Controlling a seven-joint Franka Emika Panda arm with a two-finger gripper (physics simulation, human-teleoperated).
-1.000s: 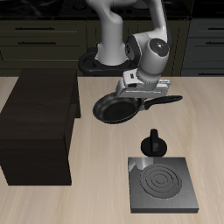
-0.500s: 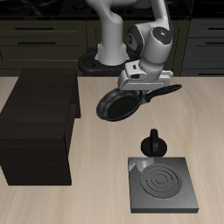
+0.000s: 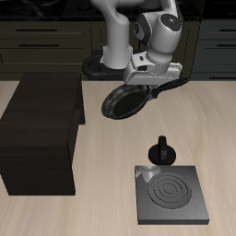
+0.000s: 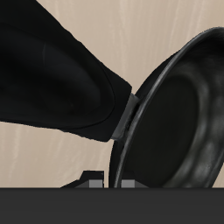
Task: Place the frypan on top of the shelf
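Exterior view: gripper (image 3: pixel 155 81) clamping frypan (image 3: pixel 123 101) rim, pan hanging tilted above bench (image 3: pixel 111 184), beside shelf (image 3: pixel 41 129). Risk: tilted pan rotating in grip, rim clipping shelf edge.

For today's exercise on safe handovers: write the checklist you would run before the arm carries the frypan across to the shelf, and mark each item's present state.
1. Frypan lifted off the table: ok.
2. Gripper shut on the rim: ok, though its fingertips are hidden.
3. Pan level: not ok, it tilts.
4. Shelf top free of things: ok.
5. Pan already above the shelf: not ok, it hangs beside it.
6. Knobbed object and burner plate out of the path: ok.
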